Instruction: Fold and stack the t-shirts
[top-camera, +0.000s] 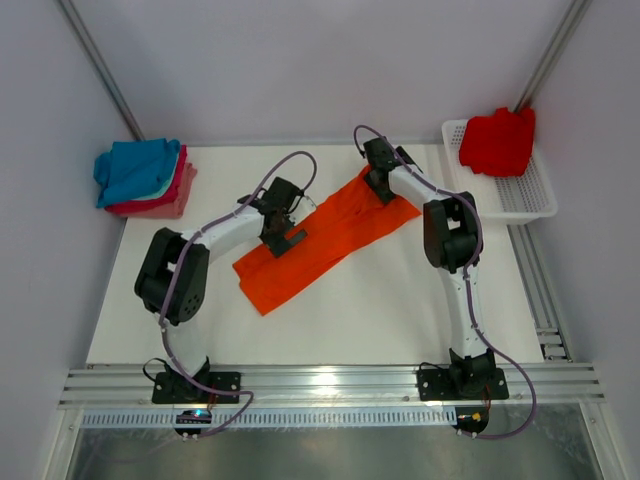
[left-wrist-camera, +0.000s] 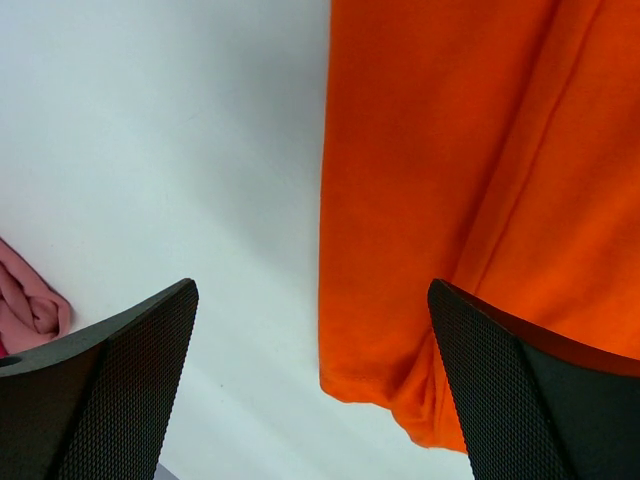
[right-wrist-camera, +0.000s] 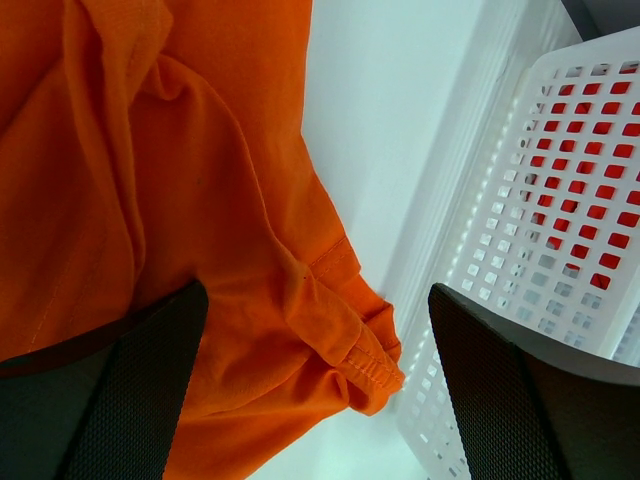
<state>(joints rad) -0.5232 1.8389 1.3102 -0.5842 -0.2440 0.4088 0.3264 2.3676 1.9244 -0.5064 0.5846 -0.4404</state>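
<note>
Left hand (left-wrist-camera: 311, 290) and right hand (right-wrist-camera: 318, 288) hang wide open, empty, over the orange shirt (top-camera: 330, 240).
A shirt end lies just beneath each; pinching both together should keep the fold square.

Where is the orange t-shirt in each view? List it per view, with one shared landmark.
Top external: the orange t-shirt lies diagonally at the centre.
Left wrist: the t-shirt fills the right half.
Right wrist: the t-shirt fills the left half.
Shared landmark: the white table beside its edge.
</note>
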